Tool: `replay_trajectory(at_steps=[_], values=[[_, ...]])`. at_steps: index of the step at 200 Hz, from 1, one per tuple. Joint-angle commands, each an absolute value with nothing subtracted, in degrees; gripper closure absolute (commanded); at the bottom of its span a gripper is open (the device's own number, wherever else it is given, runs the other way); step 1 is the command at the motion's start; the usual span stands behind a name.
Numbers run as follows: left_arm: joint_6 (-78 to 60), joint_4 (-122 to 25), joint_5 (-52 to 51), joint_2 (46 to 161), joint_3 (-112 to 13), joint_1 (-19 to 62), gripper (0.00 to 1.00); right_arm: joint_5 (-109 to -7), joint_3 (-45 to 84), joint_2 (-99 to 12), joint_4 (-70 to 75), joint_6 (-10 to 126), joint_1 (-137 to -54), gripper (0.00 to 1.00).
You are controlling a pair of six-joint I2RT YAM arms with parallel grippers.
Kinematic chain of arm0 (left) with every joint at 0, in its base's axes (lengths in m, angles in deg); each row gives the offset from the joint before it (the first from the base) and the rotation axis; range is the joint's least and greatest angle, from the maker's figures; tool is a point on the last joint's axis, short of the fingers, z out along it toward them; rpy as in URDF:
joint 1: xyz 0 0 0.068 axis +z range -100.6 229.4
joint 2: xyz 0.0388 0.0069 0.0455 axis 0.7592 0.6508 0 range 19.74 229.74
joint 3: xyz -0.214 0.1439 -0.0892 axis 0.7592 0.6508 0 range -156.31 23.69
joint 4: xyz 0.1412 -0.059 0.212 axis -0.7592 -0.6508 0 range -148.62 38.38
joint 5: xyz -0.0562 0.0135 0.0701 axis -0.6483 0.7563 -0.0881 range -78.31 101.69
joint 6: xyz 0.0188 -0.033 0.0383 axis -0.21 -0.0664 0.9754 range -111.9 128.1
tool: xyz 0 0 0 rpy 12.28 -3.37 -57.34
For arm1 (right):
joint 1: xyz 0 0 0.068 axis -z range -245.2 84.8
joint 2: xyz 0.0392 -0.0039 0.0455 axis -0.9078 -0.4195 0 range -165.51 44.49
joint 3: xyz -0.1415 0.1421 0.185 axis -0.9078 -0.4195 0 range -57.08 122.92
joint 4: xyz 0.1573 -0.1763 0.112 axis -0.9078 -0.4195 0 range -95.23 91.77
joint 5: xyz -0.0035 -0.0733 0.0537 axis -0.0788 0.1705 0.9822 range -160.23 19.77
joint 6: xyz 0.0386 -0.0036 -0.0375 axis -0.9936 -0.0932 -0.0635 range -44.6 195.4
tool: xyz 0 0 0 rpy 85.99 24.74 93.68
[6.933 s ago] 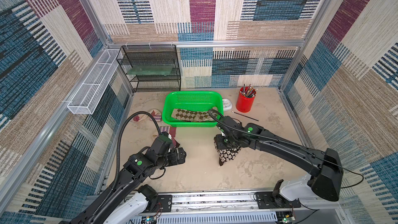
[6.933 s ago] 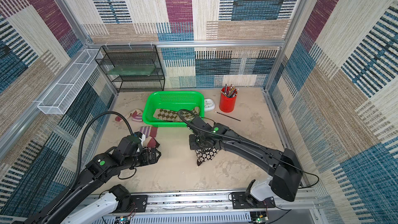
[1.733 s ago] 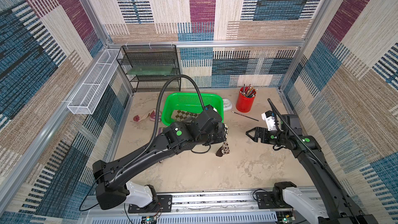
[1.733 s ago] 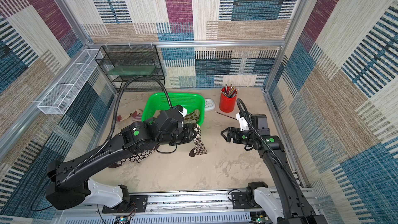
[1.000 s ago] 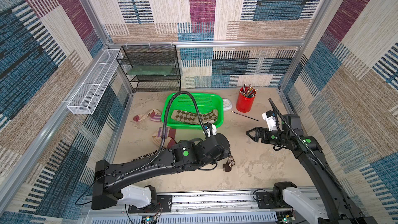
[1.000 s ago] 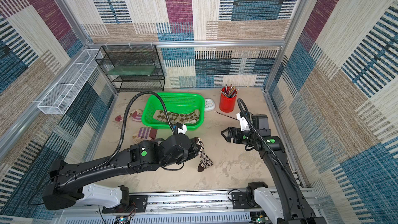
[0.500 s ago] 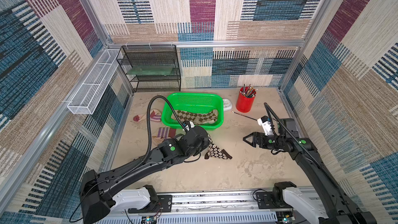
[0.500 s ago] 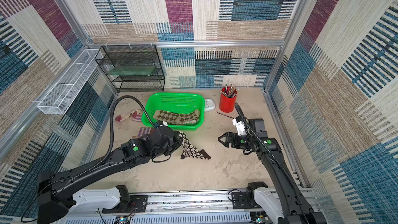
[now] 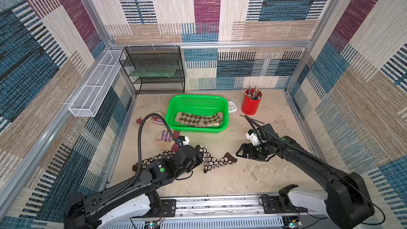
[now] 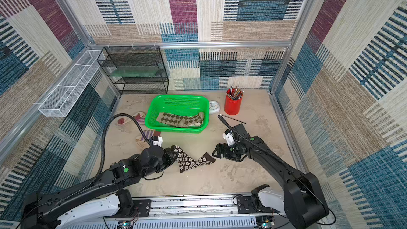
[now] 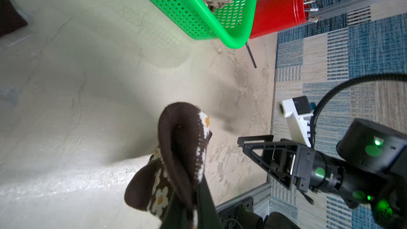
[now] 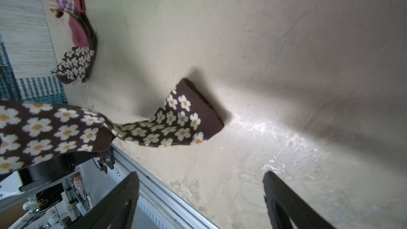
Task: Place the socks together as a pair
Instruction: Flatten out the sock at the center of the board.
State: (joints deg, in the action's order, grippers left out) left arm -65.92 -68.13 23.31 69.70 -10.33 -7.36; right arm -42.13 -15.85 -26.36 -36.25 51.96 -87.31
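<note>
Left gripper (image 10: pixel 172 152) has swung back toward its own side, fingers pinched shut on one end of a daisy sock (image 9: pixel 217 160) trailing across the table (image 9: pixel 220 183). Right gripper (image 9: pixel 240 152) hovers just beside the sock's other end, fingers wide apart. Second daisy sock (image 9: pixel 152 159) pokes out from under the left arm (image 9: pixel 132 186). Farther back are striped socks (image 9: pixel 164 136), then argyle socks (image 9: pixel 198 120) in the green basket (image 9: pixel 198 96).

Daisy sock (image 9: pixel 217 161), dark brown with white flowers: one end raised, pinched in the left gripper (image 9: pixel 199 151). It is bent mid-length, with the plain brown cuff down on the table.
Second daisy sock (image 9: pixel 152 159): flat on the table, further left, partly hidden.
Argyle socks (image 9: pixel 198 120), tan-brown: stretched lengthwise in the green basket (image 9: pixel 196 131), count unclear.
Purple-striped sock (image 9: pixel 164 137), maroon toe: crumpled near the basket's front left corner.
Cream-and-maroon sock (image 9: pixel 152 117): beside the basket's left wall.
</note>
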Motion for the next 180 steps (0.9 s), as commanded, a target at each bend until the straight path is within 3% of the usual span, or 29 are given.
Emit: replay_trajectory(at_steps=[1,62,98,128,161,180], values=[[-61.59,-62.91,21.35,66.81,-6.33,-7.31,0.92,-45.7,-14.66,-30.69,-31.67,50.96,-89.36,0.14],[-58.88,-64.43,20.32,63.27,-2.07,-7.56,0.9,-48.9,-15.05,-38.11,-28.11,46.52,-94.75,0.36],[-56.82,-61.79,17.39,63.39,-0.7,-7.75,0.9,-51.14,-13.57,-43.47,-23.77,46.08,-94.73,0.66],[-51.98,-59.63,14.66,63.48,-1.3,-7.98,0.9,-51.75,-9.89,-47.66,-21.57,47.93,-94.64,0.85],[-43.37,-58.47,10.58,67.08,-5.66,-9.82,0.89,-51.24,-4.62,-50.56,-21.82,50.89,-93.47,0.98],[-37.07,-58.89,9.27,72.1,-10.43,-12.61,0.87,-50.6,-1.45,-52.62,-22.77,53.38,-92.61,1.0]])
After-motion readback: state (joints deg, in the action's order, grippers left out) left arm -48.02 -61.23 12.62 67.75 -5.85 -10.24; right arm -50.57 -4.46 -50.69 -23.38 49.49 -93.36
